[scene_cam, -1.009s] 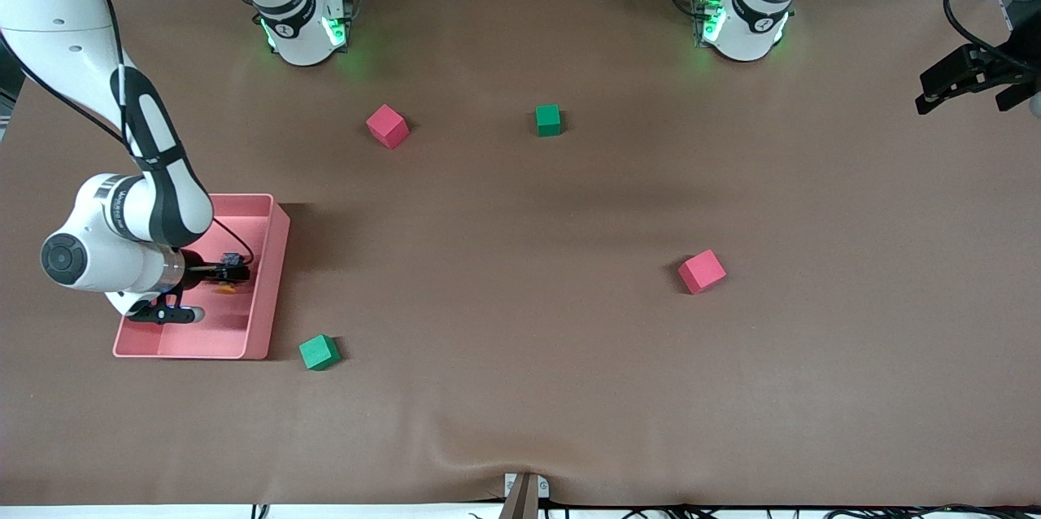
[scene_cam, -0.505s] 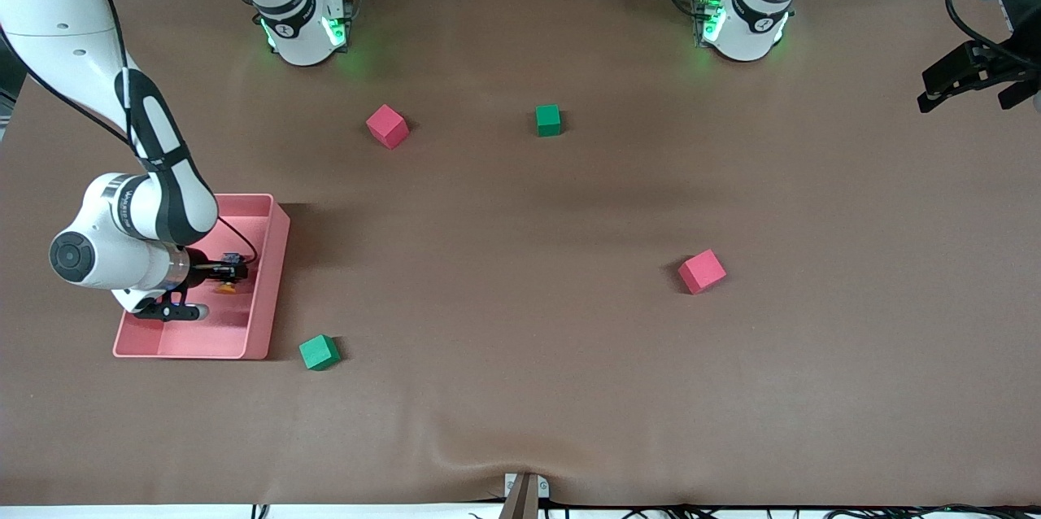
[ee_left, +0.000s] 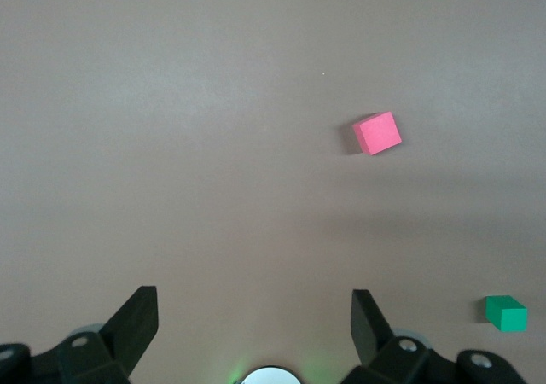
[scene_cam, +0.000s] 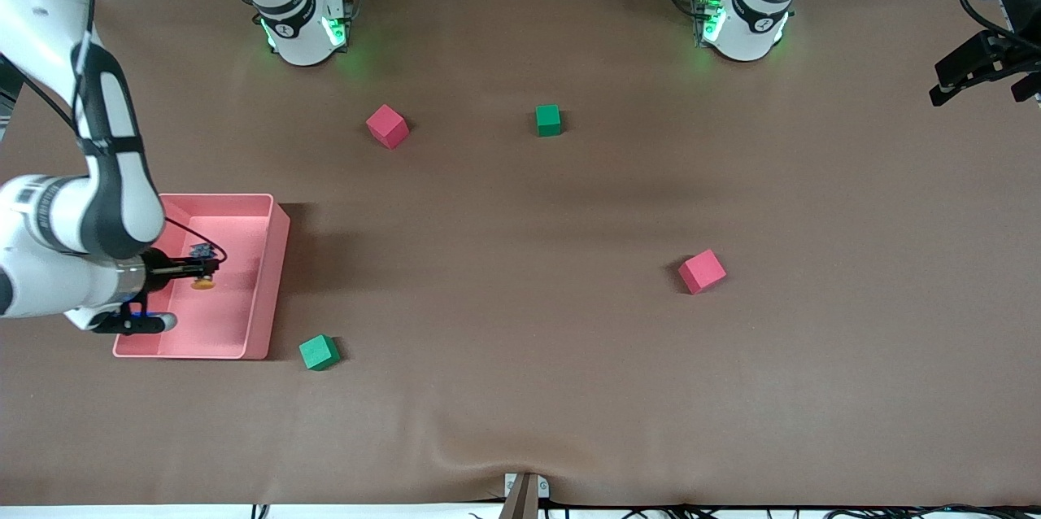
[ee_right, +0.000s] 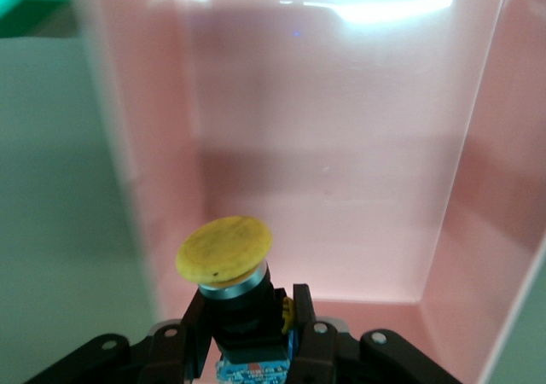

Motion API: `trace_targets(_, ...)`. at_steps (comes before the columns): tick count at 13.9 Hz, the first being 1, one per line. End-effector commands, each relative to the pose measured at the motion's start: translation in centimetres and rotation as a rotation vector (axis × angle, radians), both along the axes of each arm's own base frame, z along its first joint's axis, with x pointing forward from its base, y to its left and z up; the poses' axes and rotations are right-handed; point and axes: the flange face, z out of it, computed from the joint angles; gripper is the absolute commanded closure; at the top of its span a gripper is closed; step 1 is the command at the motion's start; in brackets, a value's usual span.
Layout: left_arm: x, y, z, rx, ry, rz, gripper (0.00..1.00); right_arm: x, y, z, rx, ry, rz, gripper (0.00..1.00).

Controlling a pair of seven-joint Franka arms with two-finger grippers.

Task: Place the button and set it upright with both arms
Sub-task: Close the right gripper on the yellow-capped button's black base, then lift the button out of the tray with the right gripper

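Orange-capped button (ee_right: 226, 269) clamped in right tool (ee_right: 247, 328).

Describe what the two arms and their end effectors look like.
Both arms are white and rounded, with black bands and green-lit bases. A thin black cable runs to the right end effector, which is black with two fingers. The left end effector has black, wedge-shaped fingers.

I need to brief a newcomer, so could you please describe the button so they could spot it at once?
Find the pink tray at the right arm's end of the table. Over it, the right end effector is shut on the button. Unlike the red and green cubes on the table, it has a round orange cap on a small black body.
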Motion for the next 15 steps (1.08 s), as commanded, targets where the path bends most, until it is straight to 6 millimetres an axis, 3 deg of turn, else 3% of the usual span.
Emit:
trace_targets(1, -0.9, 0.1, 0.9, 0.017, -0.004, -0.004, 0.0, 0.8, 6.5, 3.6, -0.01, 0.03, -0.001, 1.0)
trace_targets(2, -0.9, 0.1, 0.8, 0.017, 0.004, -0.002, 0.0, 0.8, 10.2, 4.9, 0.0, 0.032, -0.034, 1.0)
trace_targets(5, -0.7, 0.0, 0.5, 0.017, 0.008, -0.002, 0.0, -0.3, 24.9, 7.9, 0.014, 0.017, -0.222, 1.0)
trace_targets(7, -0.5, 0.2, 0.3, 0.017, 0.013, 0.001, 0.0, -1.0, 32.5, 7.5, 0.032, -0.049, -0.28, 1.0)
trace_targets(9, -0.5, 0.1, 0.0, 0.019, 0.022, 0.0, 0.0, -2.9, 41.3, 5.8, 0.086, -0.126, -0.286, 1.0)
trace_targets(11, -0.6, 0.3, 0.1, 0.019, 0.022, 0.003, 0.0, -5.7, 50.4, 2.3, 0.158, -0.208, -0.269, 1.0)
trace_targets(13, -0.1, 0.3, -0.5, 0.017, 0.031, 0.005, 0.0, -8.3, 56.5, -2.0, 0.22, -0.26, -0.272, 1.0)
trace_targets(15, 0.1, 0.2, -0.7, 0.016, 0.034, 0.001, 0.0, -10.6, 60.1, -6.0, 0.221, -0.253, -0.223, 1.0)
